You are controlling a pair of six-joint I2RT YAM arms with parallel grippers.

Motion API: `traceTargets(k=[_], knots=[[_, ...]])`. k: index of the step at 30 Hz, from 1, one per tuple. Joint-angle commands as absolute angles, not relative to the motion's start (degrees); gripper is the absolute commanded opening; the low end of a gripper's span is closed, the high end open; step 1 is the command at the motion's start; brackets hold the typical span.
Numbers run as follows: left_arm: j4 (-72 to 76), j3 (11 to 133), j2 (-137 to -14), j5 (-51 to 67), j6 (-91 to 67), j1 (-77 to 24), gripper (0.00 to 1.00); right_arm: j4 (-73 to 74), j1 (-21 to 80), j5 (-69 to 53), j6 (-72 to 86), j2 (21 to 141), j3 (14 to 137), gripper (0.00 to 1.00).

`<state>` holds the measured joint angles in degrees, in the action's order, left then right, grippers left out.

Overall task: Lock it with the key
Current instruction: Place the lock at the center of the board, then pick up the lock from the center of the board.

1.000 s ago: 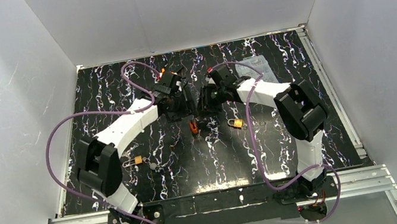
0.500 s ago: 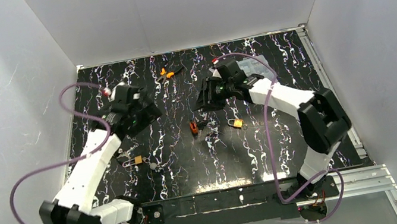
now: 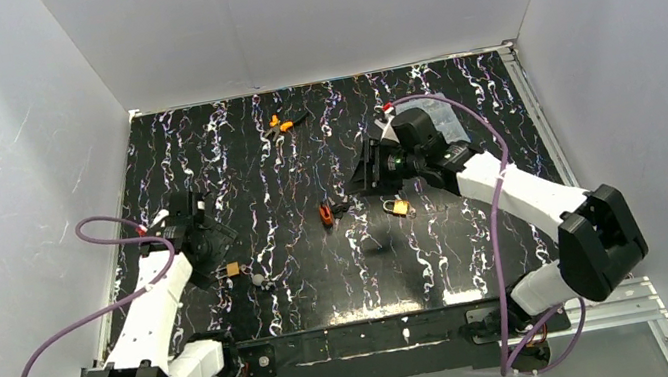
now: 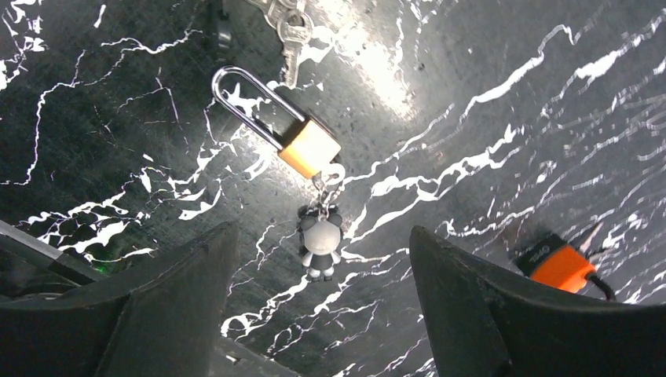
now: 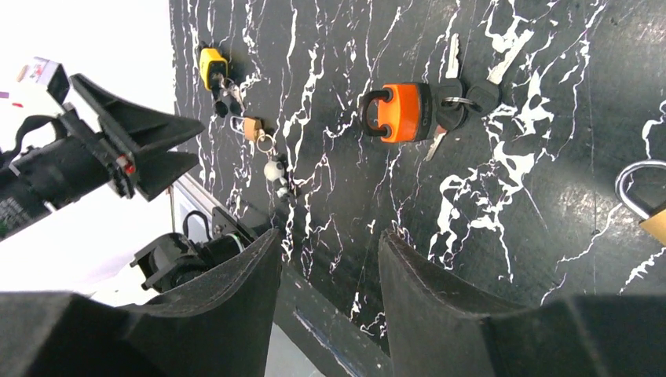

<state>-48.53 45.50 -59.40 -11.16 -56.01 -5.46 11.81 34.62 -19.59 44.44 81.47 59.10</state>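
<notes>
A small brass padlock [image 4: 310,148] with a long shackle lies on the black marbled table, with a panda charm [image 4: 320,239] chained to it and keys [image 4: 287,23] by its shackle. My left gripper [image 4: 322,231] hangs open and empty above the charm; it also shows in the top view [image 3: 201,235]. An orange padlock [image 5: 400,112] with keys [image 5: 463,94] beside it lies mid-table [image 3: 326,214]. My right gripper [image 5: 330,236] is open and empty, above the table to the right of the orange padlock [image 3: 365,173].
A second brass padlock [image 3: 399,207] lies right of the orange one. A yellow padlock [image 5: 212,63] lies near the left gripper. Orange pliers [image 3: 282,123] and a clear plastic bag [image 3: 434,107] lie at the back. White walls enclose the table [image 3: 344,278].
Both grippers were close together over the table's middle. The left arm has swung back to the left, over the small brass padlock. The right arm has drawn back to the right.
</notes>
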Motion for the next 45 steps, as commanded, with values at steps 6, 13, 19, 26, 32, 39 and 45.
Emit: traceTargets(k=[6,13,19,26,32,39,45], knots=[[-43.73,46.0,-67.07,-13.02,-57.62,2.16,0.77,10.52,34.92,-21.57,42.64,77.49,56.07,0.56],[-40.56,42.67,-70.04,-9.89,-61.97,2.72,0.72,9.1,34.89,-23.17,43.22,78.49,56.3,0.56],[-39.0,41.34,-72.42,-7.62,-65.7,2.67,0.67,8.2,34.98,-24.3,43.78,79.47,56.24,0.55],[-37.86,40.04,-74.48,-6.31,-69.73,2.51,0.61,7.92,34.99,-24.74,44.18,79.89,56.2,0.55],[-38.59,39.48,-76.59,-7.19,-72.37,1.96,0.54,8.0,34.98,-25.16,44.43,80.36,56.66,0.54],[-39.04,39.67,-78.38,-7.89,-73.76,0.96,0.51,8.89,35.05,-25.3,44.57,80.3,57.69,0.54],[-39.08,38.96,-79.53,-7.38,-74.19,0.86,0.35,9.63,35.16,-25.03,44.79,79.59,58.11,0.53]])
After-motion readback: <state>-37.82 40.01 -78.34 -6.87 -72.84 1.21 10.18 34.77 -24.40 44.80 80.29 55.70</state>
